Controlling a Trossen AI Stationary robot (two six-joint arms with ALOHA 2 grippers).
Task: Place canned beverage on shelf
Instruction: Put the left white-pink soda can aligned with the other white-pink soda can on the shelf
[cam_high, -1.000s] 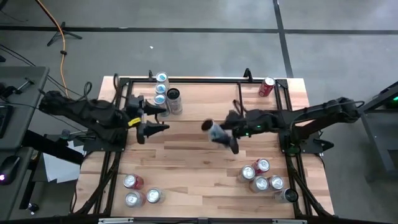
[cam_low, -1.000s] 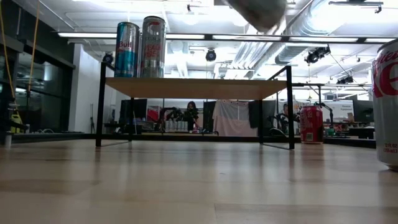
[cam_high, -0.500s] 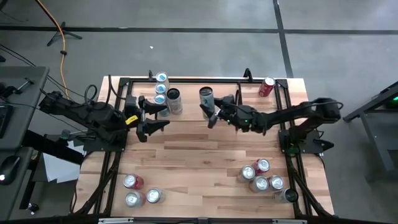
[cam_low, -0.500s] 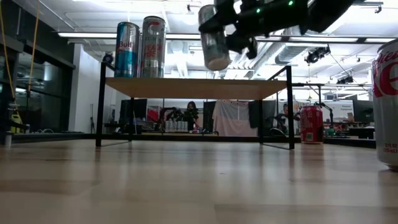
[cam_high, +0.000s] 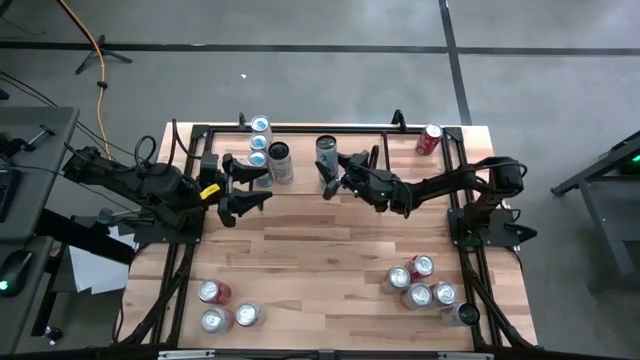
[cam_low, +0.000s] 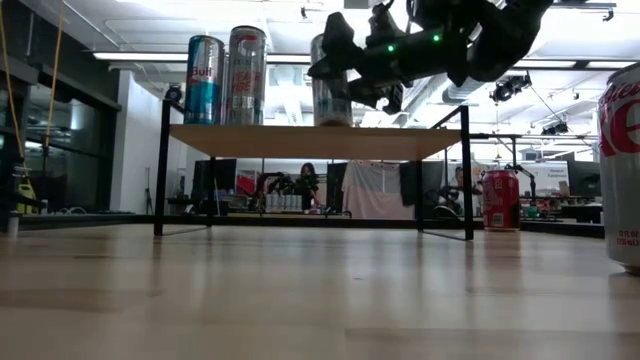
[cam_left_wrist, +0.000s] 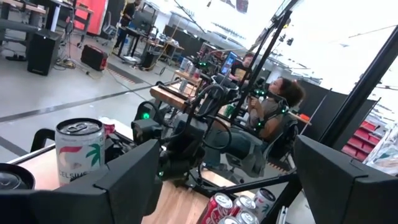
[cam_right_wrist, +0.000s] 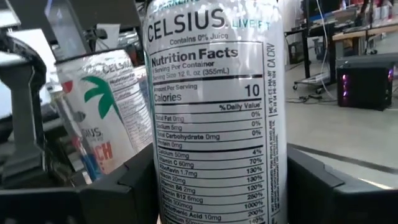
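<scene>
The shelf (cam_high: 400, 140) (cam_low: 300, 141) stands along the table's far edge, with several cans (cam_high: 262, 148) (cam_low: 228, 78) upright on its left part. To their right, a silver-white Celsius can (cam_high: 327, 152) (cam_low: 330, 85) (cam_right_wrist: 214, 93) stands upright with its base at the shelf's top. My right gripper (cam_high: 335, 170) (cam_low: 352, 72) (cam_right_wrist: 214, 186) is shut on it. My left gripper (cam_high: 256, 188) (cam_left_wrist: 224, 186) hovers open just near of the shelf's left cans and holds nothing. My right gripper pinches the Celsius can's round wall (cam_right_wrist: 273, 174) between its two fingers (cam_right_wrist: 311, 183), one on each side. The fingers reach in about level from the table's right and near side. The can is upright, its base (cam_low: 330, 122) at the shelf's plank.
A red can (cam_high: 430, 138) (cam_low: 500, 200) stands on the table past the shelf's right end. Clusters of cans sit near the front right (cam_high: 422, 285) and the front left (cam_high: 225, 308). Bare shelf top lies to the right of the held can.
My right gripper has carried the can from over the table's middle toward the far edge and a little left, then down. The can was tilted in the air; it has turned upright and come down onto the shelf's top.
</scene>
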